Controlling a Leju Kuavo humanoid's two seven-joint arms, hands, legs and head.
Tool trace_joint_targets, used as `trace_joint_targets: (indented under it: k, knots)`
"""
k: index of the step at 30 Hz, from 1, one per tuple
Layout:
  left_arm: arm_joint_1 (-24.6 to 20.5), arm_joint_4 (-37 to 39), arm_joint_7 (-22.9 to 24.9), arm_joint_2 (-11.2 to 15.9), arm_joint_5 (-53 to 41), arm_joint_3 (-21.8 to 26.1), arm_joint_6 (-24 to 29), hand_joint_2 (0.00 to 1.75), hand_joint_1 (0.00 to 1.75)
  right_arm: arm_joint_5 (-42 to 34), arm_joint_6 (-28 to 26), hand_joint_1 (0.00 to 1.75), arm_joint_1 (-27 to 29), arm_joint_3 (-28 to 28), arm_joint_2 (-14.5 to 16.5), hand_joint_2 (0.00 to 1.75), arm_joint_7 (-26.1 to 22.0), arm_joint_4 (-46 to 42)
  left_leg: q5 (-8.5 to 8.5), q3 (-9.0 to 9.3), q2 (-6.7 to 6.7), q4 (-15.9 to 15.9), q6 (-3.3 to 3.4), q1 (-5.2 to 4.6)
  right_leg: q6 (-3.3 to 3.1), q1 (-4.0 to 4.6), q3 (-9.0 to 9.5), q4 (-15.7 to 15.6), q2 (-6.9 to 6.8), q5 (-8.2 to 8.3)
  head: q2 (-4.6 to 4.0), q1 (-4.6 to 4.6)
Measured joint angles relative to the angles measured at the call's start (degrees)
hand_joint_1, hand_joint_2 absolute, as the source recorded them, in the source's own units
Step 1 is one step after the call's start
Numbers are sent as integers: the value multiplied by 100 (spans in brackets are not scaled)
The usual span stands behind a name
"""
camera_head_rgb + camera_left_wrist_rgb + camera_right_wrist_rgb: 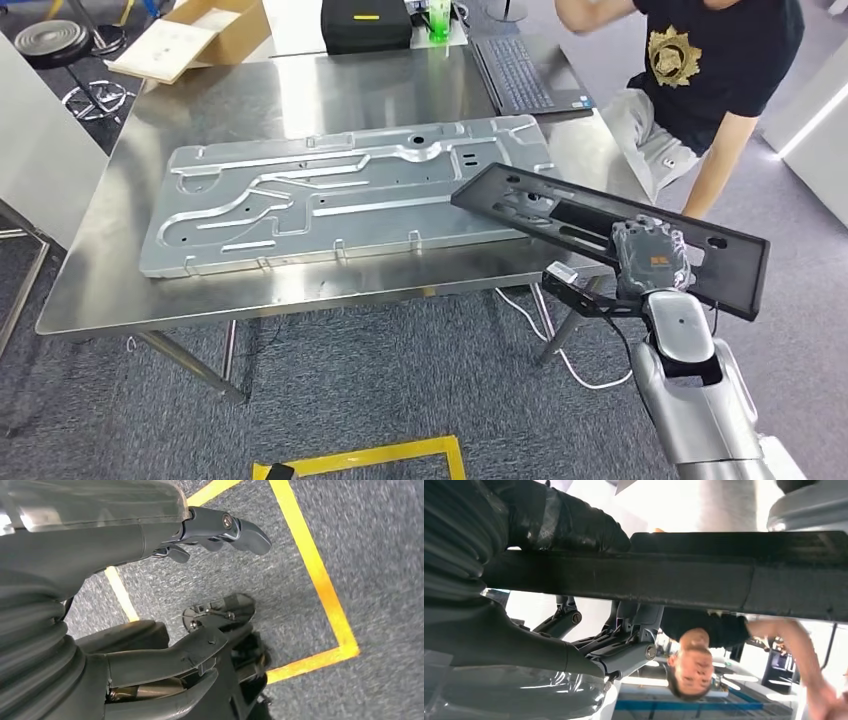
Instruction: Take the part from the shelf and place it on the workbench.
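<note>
Right hand [652, 256] gripping a flat black part [560, 215], fingers on top, thumb [624, 645] under it. In the right wrist view, black part [674, 580] seen edge-on as a dark bar, clamped between the thumb and fingers. Held up in the air, tilted a little, far end over the right corner of the shiny metal table [90, 290], near end sticking out past the table edge. Not lying on the table.

Left hand [200, 595] hanging low over grey carpet [375, 555], fingers spread apart, holding nothing. Yellow tape lines [315, 570] on the carpet below it.

On the table, a big silver metal plate [340, 205] with grooves and bumps, lying flat, filling most of the middle. Black part's far end just beside the plate's right end, maybe over its corner; hard to tell if touching.

Farther back on the table, a dark laptop [525, 75] lying open, a black case [366, 25], a small green bottle [438, 22]. At the back left, an open cardboard box [195, 35] and a round stool [50, 40] on the floor.

At the right of the table, a person [715, 80] in a black shirt with a gold badge, sitting close to the corner.

Near the bottom, a yellow tape square [370, 460] on the carpet.
</note>
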Motion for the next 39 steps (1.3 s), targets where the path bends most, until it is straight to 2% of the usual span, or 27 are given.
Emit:
trace_joint_targets:
  k: [2,3,4,6,7,8,9,11,12,14,16,18,19,21,22,23,24,26,27,28,31,33,35,37,38,39]
  knots:
    - [0,0,1,-3,-8,-21,3,175,0,1,0,175,-13,31,8,175,-4,22,-64,-24,0,81,-58,15,-72,-8,28,-22,-1,-3,0,1]
    - [-2,0,2,-3,-9,-30,5,175,0,2,0,175,-27,46,12,175,-5,29,-161,-101,-1,254,-87,24,-108,-12,50,-34,-4,-7,0,1]
    - [-2,0,2,-3,-9,-36,6,175,0,3,0,175,-39,62,16,175,-5,37,-300,-244,-2,546,-113,36,-138,-10,70,-41,-8,-17,0,0]
    - [6,0,4,-2,-10,-44,8,175,0,4,1,175,-55,84,26,175,-5,63,-581,-647,-1,1289,-139,50,-179,9,95,-38,-9,-42,0,0]
    - [15,0,7,-2,-10,-48,9,175,0,5,1,175,-55,90,33,175,-5,79,-621,-807,-1,1541,-140,55,-191,20,108,-36,-5,-55,0,0]
    - [23,0,8,-2,-10,-53,11,175,0,5,1,175,-55,90,40,175,-5,92,-556,-874,-1,1597,-132,56,-196,27,124,-34,2,-70,0,0]
    - [28,0,10,-2,-9,-57,14,175,0,5,0,175,-55,90,47,175,-5,100,-382,-826,-2,1426,-112,55,-195,32,149,-33,11,-88,0,-1]
    - [27,0,10,-1,-7,-65,22,175,0,5,-1,175,-58,91,56,175,-5,109,41,-515,-9,695,-48,41,-178,40,210,-35,25,-130,0,1]
    - [24,0,11,0,-5,-67,27,175,0,5,-2,175,-61,91,58,175,-5,114,166,-360,-14,352,-21,26,-160,47,230,-34,32,-149,0,2]
    - [20,0,14,1,-2,-68,35,175,0,5,-2,175,-66,92,65,175,-5,126,190,-223,-23,62,9,-4,-110,53,244,-51,40,-166,0,2]
    - [22,0,17,0,-1,-70,40,175,0,5,-3,175,-70,92,73,175,-5,133,196,-187,-22,-4,45,4,-50,49,260,-79,40,-176,0,1]
    - [20,0,20,-5,0,-71,45,175,0,7,-8,175,-82,92,79,175,-7,137,221,-119,-17,-98,100,33,-4,49,216,54,28,-281,0,2]
    - [13,0,22,-8,1,-72,47,175,0,11,-13,175,-87,93,80,175,-10,142,230,-86,-14,-136,128,46,13,48,109,277,22,-405,0,4]
    - [2,0,34,-10,7,-72,53,175,0,28,-28,175,-81,97,88,175,-15,167,218,-66,-14,-147,163,38,39,42,-256,953,20,-695,0,4]
    - [3,0,42,-10,9,-72,57,175,0,44,-38,175,-73,102,93,175,-16,185,207,-63,-15,-142,173,35,53,35,-431,1234,19,-762,0,4]
    - [8,0,51,-10,12,-72,61,175,0,65,-47,175,-65,111,99,175,-16,204,194,-59,-17,-133,175,35,67,23,-529,1349,17,-726,0,3]
    - [11,0,62,-10,13,-72,66,175,0,86,-56,175,-64,122,103,175,-18,221,177,-53,-19,-117,168,38,79,10,-525,1260,14,-585,0,4]
    - [12,0,76,-11,9,-72,73,175,0,113,-74,175,-80,156,109,175,-23,249,121,-40,-22,-60,133,45,93,-19,-268,621,-5,-177,0,4]
    - [8,0,79,-12,5,-72,77,175,0,117,-82,175,-91,174,115,175,-29,260,89,-44,-24,-18,104,36,85,-17,-128,304,-11,-44,0,3]
    - [4,0,80,-13,3,-72,80,175,0,118,-91,175,-99,190,122,175,-34,270,67,-50,-25,9,75,26,69,-9,-35,94,-16,20,0,2]
    - [0,0,82,-14,1,-72,85,175,0,119,-108,175,-110,221,143,175,-43,292,46,-53,-23,15,-7,9,-13,13,7,-4,-5,13,0,-1]
    - [-1,0,84,-14,1,-72,86,175,0,120,-110,175,-120,233,153,175,-43,296,-64,-97,-22,155,-67,22,-80,-5,37,-37,-11,22,0,-1]
    - [-2,0,85,-14,1,-72,86,175,0,125,-111,175,-134,251,160,175,-44,302,-362,-340,-21,694,-118,46,-139,-8,63,-57,-25,20,0,-2]
    - [8,0,82,-14,0,-73,86,175,0,142,-116,175,-141,279,167,175,-60,326,-632,-686,-21,1387,-147,67,-168,4,67,-55,-29,11,0,-3]
    - [15,0,80,-14,-1,-73,86,175,0,156,-123,175,-142,294,174,175,-76,345,-648,-781,-21,1559,-152,74,-172,7,70,-54,-26,8,0,-3]
    - [20,0,78,-14,-1,-73,86,175,0,171,-134,175,-147,307,180,175,-95,366,-560,-778,-20,1529,-151,79,-173,7,76,-52,-20,4,0,-3]
